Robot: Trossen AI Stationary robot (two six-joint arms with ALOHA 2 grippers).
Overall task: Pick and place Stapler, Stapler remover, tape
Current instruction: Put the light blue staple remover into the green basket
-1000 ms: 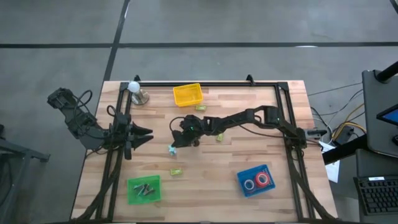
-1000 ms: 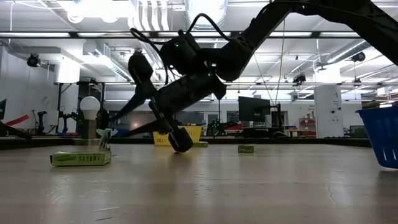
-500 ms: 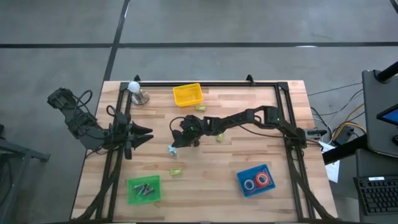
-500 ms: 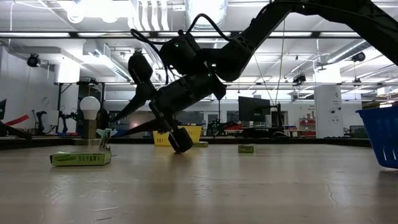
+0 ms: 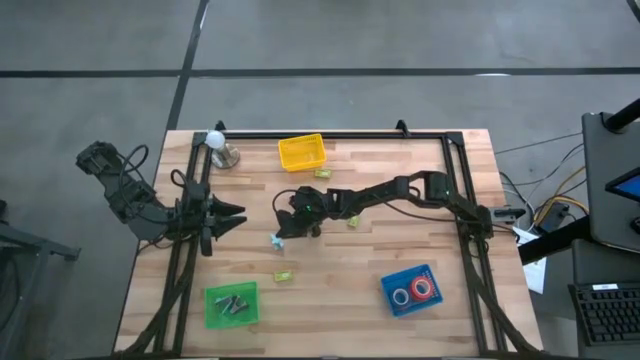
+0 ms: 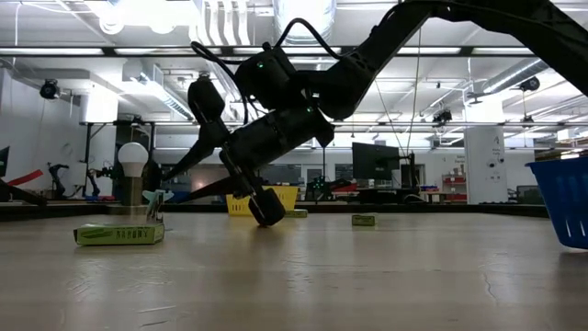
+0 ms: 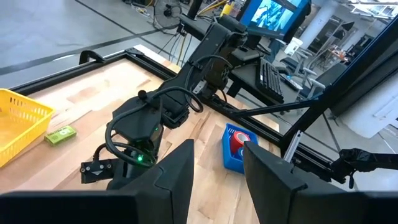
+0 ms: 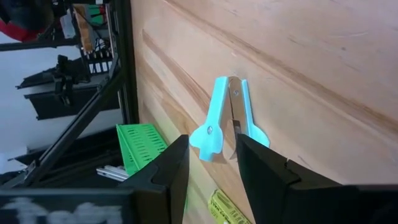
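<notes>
Right arm is stretched way out from the right edge of the table toward the middle, elbow kinked, wrist angled shallowly down. The right gripper [image 5: 283, 229] sits low over the table's centre, tipped toward the left edge, and in the low view [image 6: 262, 210] its tip looks right down at the surface. Its fingers [image 8: 163, 171] are spread with a clear gap between them. Left arm is just parked at the left edge, folded back on itself, left gripper [image 5: 236, 215] pointing toward the centre, fingers [image 7: 177, 171] also apart.
</notes>
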